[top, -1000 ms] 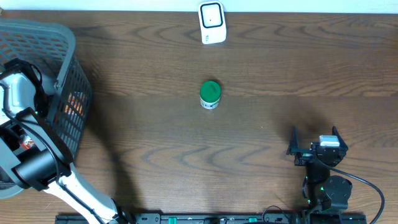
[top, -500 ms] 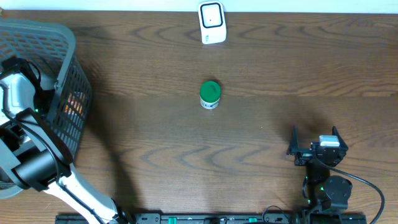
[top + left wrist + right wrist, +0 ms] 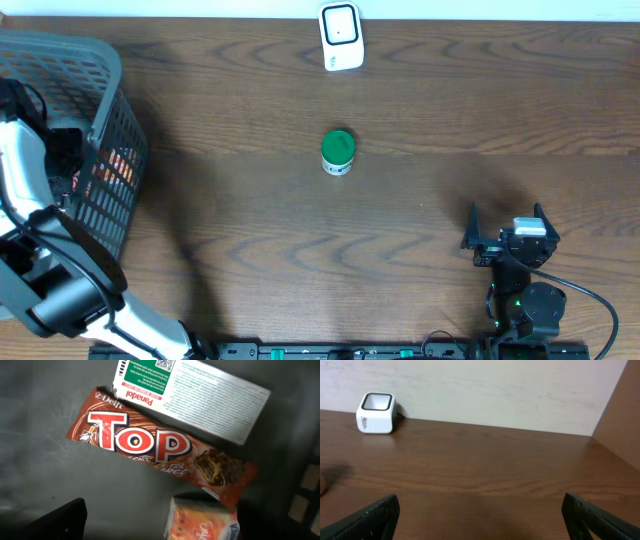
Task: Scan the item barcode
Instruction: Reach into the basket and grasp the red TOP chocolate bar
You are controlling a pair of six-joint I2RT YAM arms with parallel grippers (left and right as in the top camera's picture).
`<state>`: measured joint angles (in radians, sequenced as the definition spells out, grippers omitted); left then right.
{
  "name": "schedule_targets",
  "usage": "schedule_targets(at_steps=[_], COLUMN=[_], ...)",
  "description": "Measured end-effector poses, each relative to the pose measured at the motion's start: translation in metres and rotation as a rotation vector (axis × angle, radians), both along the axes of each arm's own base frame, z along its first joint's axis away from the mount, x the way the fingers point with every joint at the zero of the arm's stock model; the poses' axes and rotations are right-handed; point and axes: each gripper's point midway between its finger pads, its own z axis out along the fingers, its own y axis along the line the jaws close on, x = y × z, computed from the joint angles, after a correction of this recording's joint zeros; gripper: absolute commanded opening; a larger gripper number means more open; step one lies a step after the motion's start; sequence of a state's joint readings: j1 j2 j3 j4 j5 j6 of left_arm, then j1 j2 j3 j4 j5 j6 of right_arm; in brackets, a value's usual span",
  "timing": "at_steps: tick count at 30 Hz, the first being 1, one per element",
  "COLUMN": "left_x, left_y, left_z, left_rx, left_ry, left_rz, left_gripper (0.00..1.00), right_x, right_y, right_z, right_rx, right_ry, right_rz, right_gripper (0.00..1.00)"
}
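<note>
**Left fingers** (image 3: 55, 521): two dark fingers show, at the lower left and lower right of the left wrist view. The fingers stand apart and hold nothing, hanging over the grey floor of the basket (image 3: 112, 125).

- Below them the chocolate bar (image 3: 150, 450) lies flat and slanted.
- The Panadol box (image 3: 200, 400) lies along the bar's upper edge, with a printed code square at the box's top edge.
- The orange packet (image 3: 200, 522) meets the bar's lower right end.
- Bare basket floor lies left of the bar.

**Right fingers** (image 3: 370, 516): wide apart, holding nothing, raised at the near right edge of the tabletop (image 3: 300, 250).

- Bare wood runs ahead of them to the scanner (image 3: 341, 37) at the far edge.
- The green-capped container (image 3: 338, 152) stands mid-tabletop, well apart from everything else.
</note>
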<state>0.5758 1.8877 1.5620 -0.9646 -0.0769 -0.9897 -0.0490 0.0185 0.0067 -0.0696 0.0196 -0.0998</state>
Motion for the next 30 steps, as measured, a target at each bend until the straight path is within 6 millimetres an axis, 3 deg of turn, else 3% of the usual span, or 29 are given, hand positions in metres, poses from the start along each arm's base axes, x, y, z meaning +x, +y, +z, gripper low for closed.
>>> schedule_targets(at_steps=[14, 27, 29, 30], left_x=[0.014, 0.005, 0.006, 0.006], left_y=[0.010, 0.004, 0.004, 0.004], left_z=[-0.005, -0.068, -0.070, -0.071], left_rx=[0.033, -0.062, -0.063, -0.064], left_ry=[-0.043, 0.075, 0.074, 0.073], left_rz=[0.005, 0.105, 0.117, 0.123], left_gripper=[0.96, 0.97, 0.90, 0.81], right_x=[0.000, 0.000, 0.000, 0.000], right_y=[0.000, 0.000, 0.000, 0.000], right_z=[0.000, 0.000, 0.000, 0.000], right_rx=[0.000, 0.000, 0.000, 0.000], right_ry=[0.000, 0.000, 0.000, 0.000], right_rz=[0.000, 0.000, 0.000, 0.000], right_gripper=[0.99, 0.99, 0.99, 0.99])
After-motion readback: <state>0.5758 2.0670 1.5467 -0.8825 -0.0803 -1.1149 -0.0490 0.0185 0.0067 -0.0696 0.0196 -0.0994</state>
